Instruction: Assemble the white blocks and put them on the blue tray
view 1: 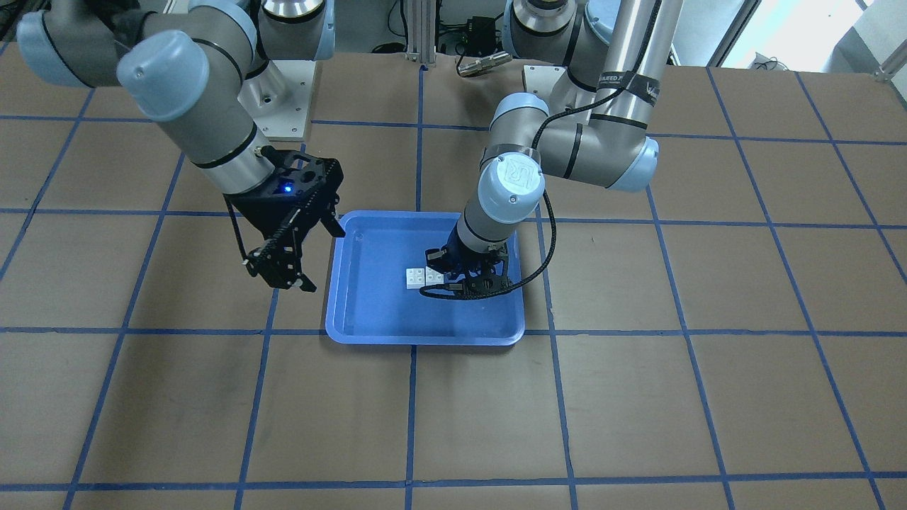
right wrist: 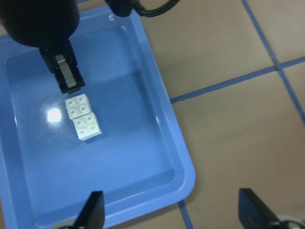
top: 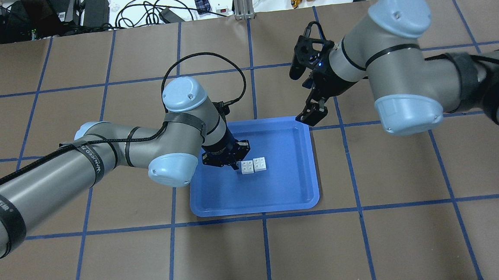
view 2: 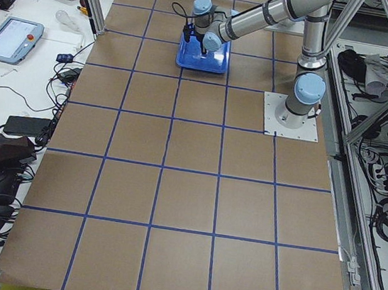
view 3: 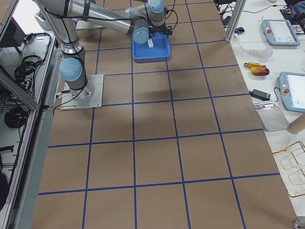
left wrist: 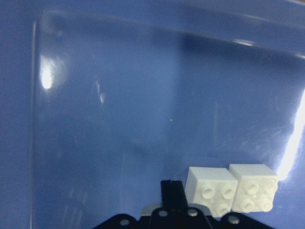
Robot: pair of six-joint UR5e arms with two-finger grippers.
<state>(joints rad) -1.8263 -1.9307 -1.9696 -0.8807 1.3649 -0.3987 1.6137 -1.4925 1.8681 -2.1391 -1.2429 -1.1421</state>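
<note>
The two white blocks [top: 253,165] lie side by side as separate pieces, studs up, on the floor of the blue tray [top: 287,189]. My left gripper [top: 236,163] is low inside the tray with its fingers shut together and empty. Its tips are right at one end of the white pair; I cannot tell whether they touch it. The left wrist view shows the shut fingers [left wrist: 172,195] just left of the blocks [left wrist: 231,191]. My right gripper [top: 304,94] is open and empty, raised above the tray's far right corner. Its camera looks down on the blocks [right wrist: 83,117] and the tray [right wrist: 157,119].
The tray [view 1: 368,312] sits mid-table on brown paper with a blue tape grid. Cables and tools lie beyond the table's far edge [top: 172,12]. Tablets and clutter are on side benches [view 3: 292,89].
</note>
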